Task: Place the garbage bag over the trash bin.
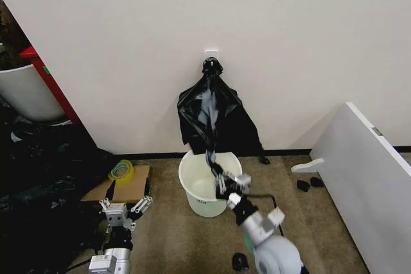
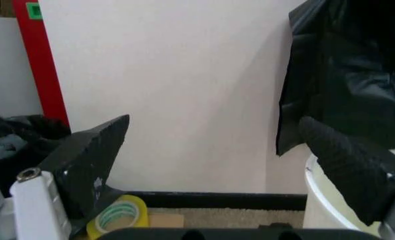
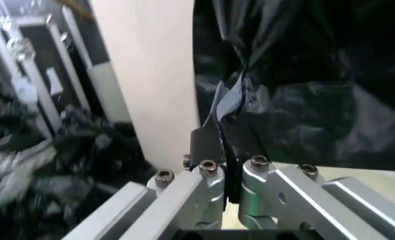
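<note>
Right gripper [image 1: 221, 181] pinching a strand of black garbage bag [image 1: 209, 134] over the trash bin [image 1: 204, 187].

Bag is hanging glossy and crinkly, stretching as a thin twisted strip from the kite-shaped bunch of bags [image 1: 215, 117] knotted on the wall [image 1: 192, 24] above the bin, down to the bin's rim; right fingers [image 3: 207, 145] are closed together on that strip. Cream-white bin is standing on brown carpet [image 1: 173, 235] against the wall. Left gripper [image 1: 122, 208] is idling beside the bin, fingers spread wide, holding nothing. Cardboard [image 1: 122, 187] with a yellow tape roll [image 1: 121, 170] is lying beside the bin. Where the single bag ends and the bunch begins is hard to make out.
</note>
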Tool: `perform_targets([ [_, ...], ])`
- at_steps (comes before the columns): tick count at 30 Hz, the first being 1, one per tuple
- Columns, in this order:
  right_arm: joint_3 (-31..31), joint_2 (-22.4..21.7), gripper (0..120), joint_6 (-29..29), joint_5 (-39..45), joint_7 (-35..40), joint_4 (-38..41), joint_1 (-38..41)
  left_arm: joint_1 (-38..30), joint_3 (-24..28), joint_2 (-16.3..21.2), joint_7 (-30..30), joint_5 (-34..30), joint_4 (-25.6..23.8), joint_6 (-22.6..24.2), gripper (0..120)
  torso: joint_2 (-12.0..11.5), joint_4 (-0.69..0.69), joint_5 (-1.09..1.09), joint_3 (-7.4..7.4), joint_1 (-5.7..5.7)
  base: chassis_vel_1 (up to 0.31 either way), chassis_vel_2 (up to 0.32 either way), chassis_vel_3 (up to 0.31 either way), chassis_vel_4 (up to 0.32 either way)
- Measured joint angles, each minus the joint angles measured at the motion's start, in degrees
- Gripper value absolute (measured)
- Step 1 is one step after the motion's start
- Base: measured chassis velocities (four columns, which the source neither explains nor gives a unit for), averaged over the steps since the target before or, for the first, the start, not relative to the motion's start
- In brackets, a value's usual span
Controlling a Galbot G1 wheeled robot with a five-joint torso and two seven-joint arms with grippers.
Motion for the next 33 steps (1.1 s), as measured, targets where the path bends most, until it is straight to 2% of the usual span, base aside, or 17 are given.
perform_targets([
  [10, 1.31, -2.35, 0, 7.12, -9.62, -5.84, 0.36, -6.69, -0.24, 0.19, 0.03, -0.14, -0.48, 0.05, 0.0, 100, 0.0, 0.0, 0.01, 0.0, 0.0, 0.0, 0.0, 0.0, 0.0],
  [15, 2.14, -2.9, 0, 9.15, -9.96, -8.2, 0.13, -7.42, -0.2, 0.18, -0.02, -0.19, -0.52, 0.05, -0.02, 100, 0.0, 0.0, 0.01, 0.0, 0.0, 0.0, 0.0, 0.0, 0.0],
  [18, 3.63, -3.51, 0, 11.67, -9.55, -13.17, -0.53, -8.07, 0.0, 0.18, -0.09, -0.22, -0.52, 0.05, -0.16, 100, 0.0, 0.01, 0.01, 0.0, 0.01, 0.0, 0.0, 0.0, 0.0],
  [25, 6.1, -4.38, 0, 14.57, -11.24, -19.51, -1.22, -8.64, 0.46, 0.05, -0.26, -0.39, -0.47, -0.12, -0.34, 100, 0.0, 0.0, 0.0, 0.0, 0.01, 0.0, 0.0, 0.0, 0.0],
  [29, 6.19, -4.11, 0, 14.91, -11.72, -19.41, -1.47, -8.33, 0.57, 0.08, -0.28, -0.42, -0.36, -0.31, -0.37, 100, 0.0, 0.0, 0.0, 0.0, 0.01, 0.0, 0.0, 0.0, 0.0],
  [33, 5.65, -2.79, 0, 14.44, -11.36, -15.78, -1.47, -6.62, 0.62, 0.3, 0.09, -0.49, -0.22, -1.31, -0.37, 100, 0.0, 0.01, 0.0, 0.01, 0.01, 0.0, 0.0, 0.0, 0.0],
])
